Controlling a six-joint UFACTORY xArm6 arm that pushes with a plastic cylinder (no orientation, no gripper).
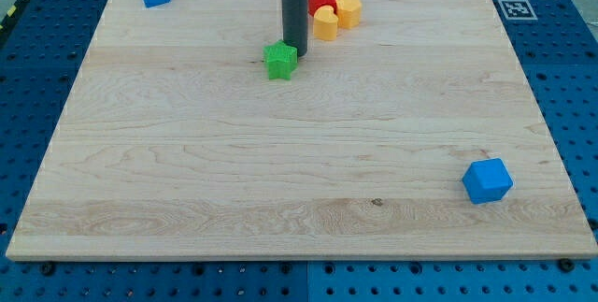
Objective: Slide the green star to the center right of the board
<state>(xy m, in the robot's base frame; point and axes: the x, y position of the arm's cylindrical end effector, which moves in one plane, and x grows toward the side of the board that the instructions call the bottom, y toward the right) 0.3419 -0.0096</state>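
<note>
Tip at the green star, push not yet made.
My tip (pixel 295 53) stood touching the green star (pixel 280 61) on its upper right, near the board's top centre; no jaws exist to report. Likely next: circle to its left side, then push rightward and downward across the bare wooden board (pixel 280 180) over blue pegboard (pixel 579 78).

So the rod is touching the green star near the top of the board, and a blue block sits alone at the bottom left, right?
Nearly. The camera view shows my tip at the green star near the view's top, but that lone blue block sits at the bottom right, not the bottom left.
</note>
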